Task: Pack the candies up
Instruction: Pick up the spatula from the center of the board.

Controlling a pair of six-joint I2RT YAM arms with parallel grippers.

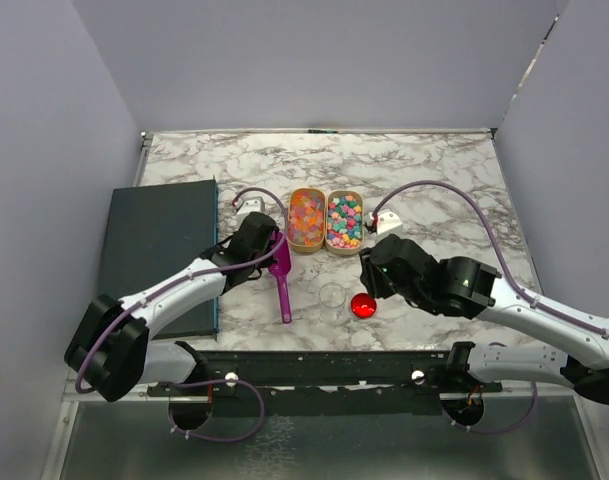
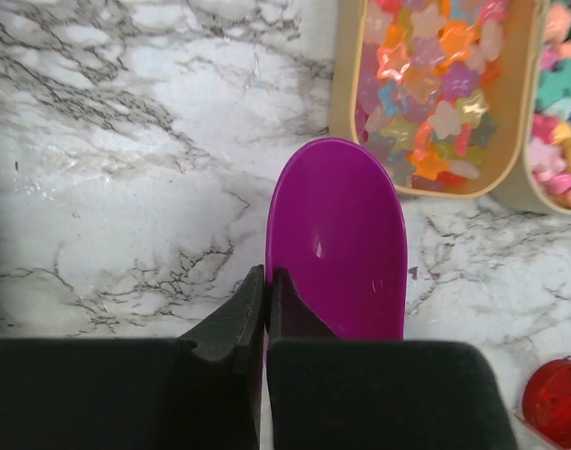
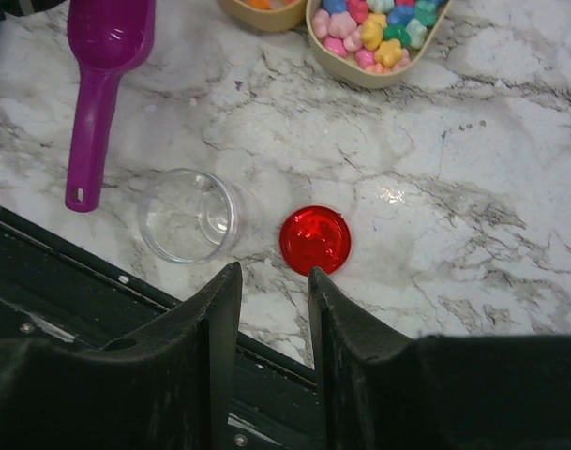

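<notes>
L hand pinched shut on scoop rim. Candies all in 2 trays just ahead of it. R hand half open, empty, over lid. Jar empty, so nothing packed yet; scooping, filling, capping all left.

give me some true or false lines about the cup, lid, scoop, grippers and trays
1. The clear cup is empty. True.
2. The red lid is on the cup. False: it lies on the table beside the cup.
3. The left gripper is shut on the purple scoop at its bowl edge. True.
4. The right gripper holds the lid. False: it is open and empty, with the lid beyond its fingertips.
5. Both tan trays hold candies. True.
</notes>
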